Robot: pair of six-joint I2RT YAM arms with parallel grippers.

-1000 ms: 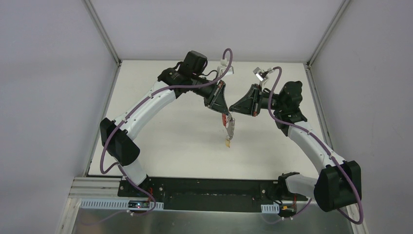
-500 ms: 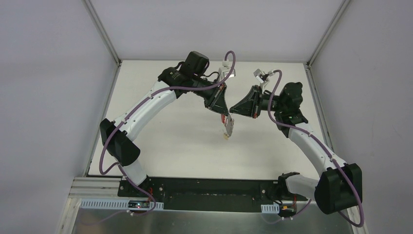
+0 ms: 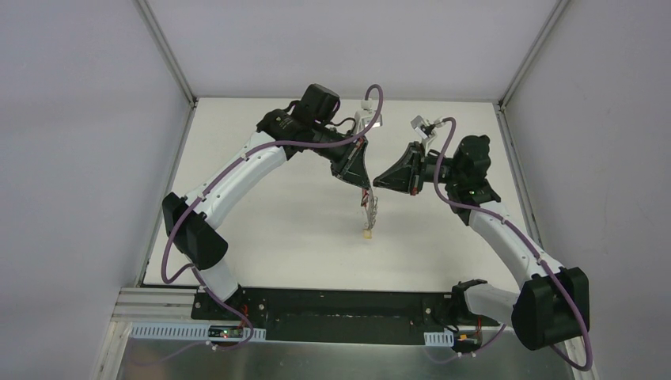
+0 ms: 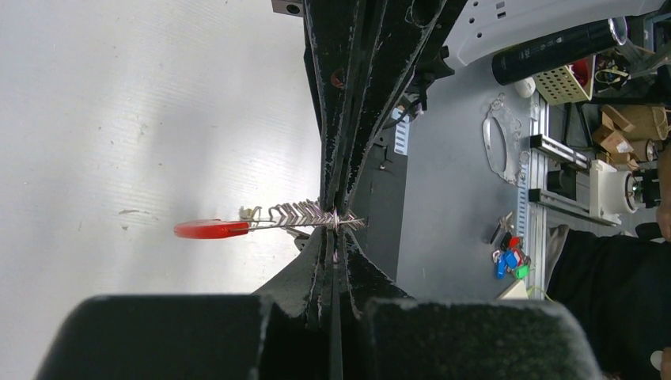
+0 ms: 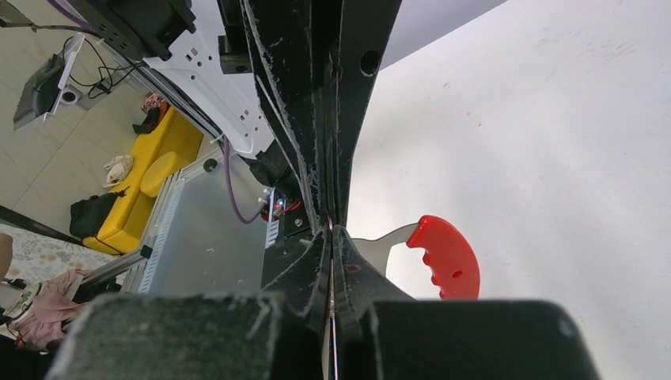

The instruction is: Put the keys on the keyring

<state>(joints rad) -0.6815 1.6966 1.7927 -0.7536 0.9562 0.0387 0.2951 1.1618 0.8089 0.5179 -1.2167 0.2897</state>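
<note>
Keys [image 3: 369,214] dangle over table [image 3: 261,237] centre | left end effector [image 3: 364,187] grips them | right end effector [image 3: 377,182] clenched

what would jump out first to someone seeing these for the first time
The left gripper and right gripper meet tip to tip, both shut, over the middle of the white table. Just below that point hang the keys, a yellow-headed one lowest; which gripper pinches them is unclear. In the right wrist view the red handle stands out beside the fingertips.
</note>
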